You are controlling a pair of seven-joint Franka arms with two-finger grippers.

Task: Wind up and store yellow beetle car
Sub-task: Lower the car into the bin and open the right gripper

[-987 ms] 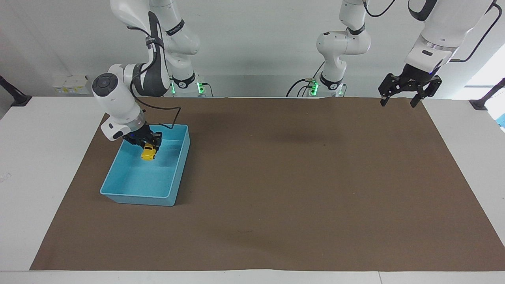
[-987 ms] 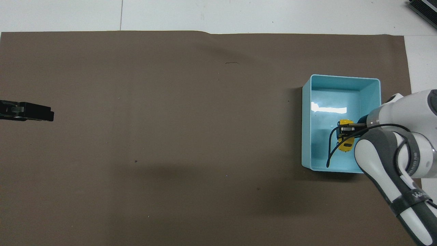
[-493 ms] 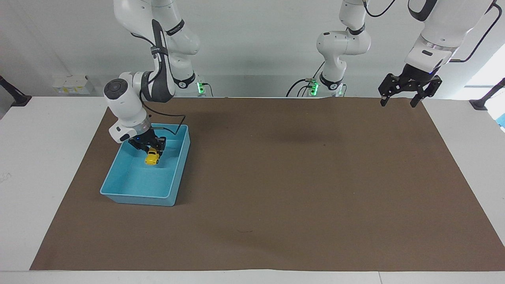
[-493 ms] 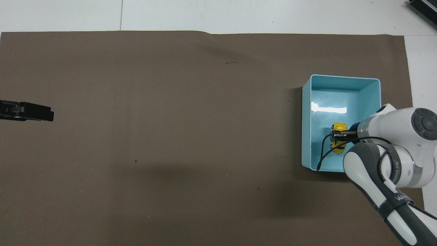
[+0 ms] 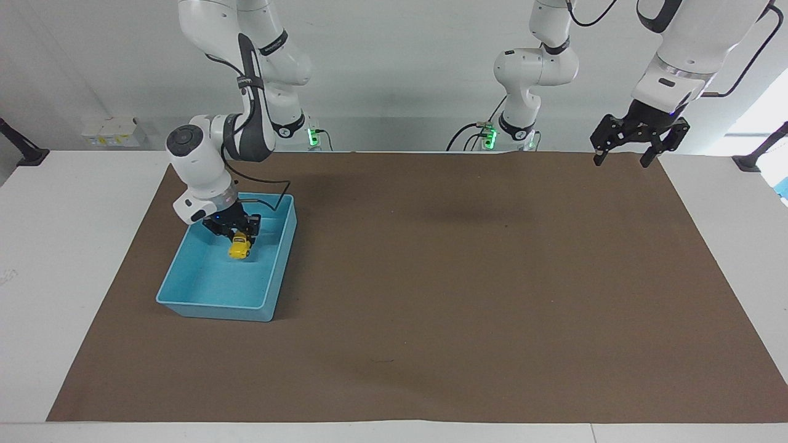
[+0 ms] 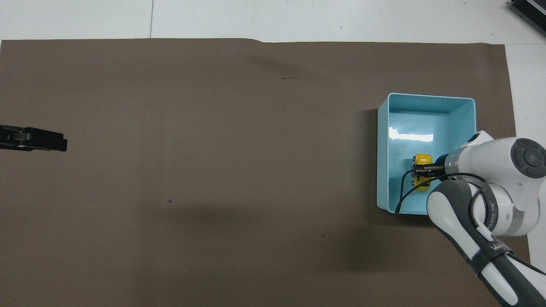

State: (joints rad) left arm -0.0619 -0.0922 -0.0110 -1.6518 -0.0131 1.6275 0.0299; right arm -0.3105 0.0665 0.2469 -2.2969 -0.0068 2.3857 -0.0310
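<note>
The yellow beetle car (image 5: 239, 250) hangs low inside the light blue bin (image 5: 212, 306), with my right gripper (image 5: 236, 237) shut on it from above. In the overhead view the right gripper (image 6: 421, 171) crosses the car (image 6: 422, 159), and its yellow body shows on both sides of the fingers. I cannot tell whether the car touches the floor of the bin (image 6: 431, 97). My left gripper (image 5: 621, 162) waits open and empty in the air, over the middle of the mat's edge at the left arm's end. Only the tip of the left gripper (image 6: 51, 142) shows at the overhead view's edge.
A brown mat (image 5: 431, 277) covers most of the white table (image 5: 74, 246). The bin stands on the mat at the right arm's end. A black cable (image 6: 403, 194) loops from the right wrist over the bin's edge nearest the robots.
My right gripper has sunk a little deeper into the bin with the car, shifting slightly toward the table's middle while its wrist turned more upright. The left arm has not moved.
</note>
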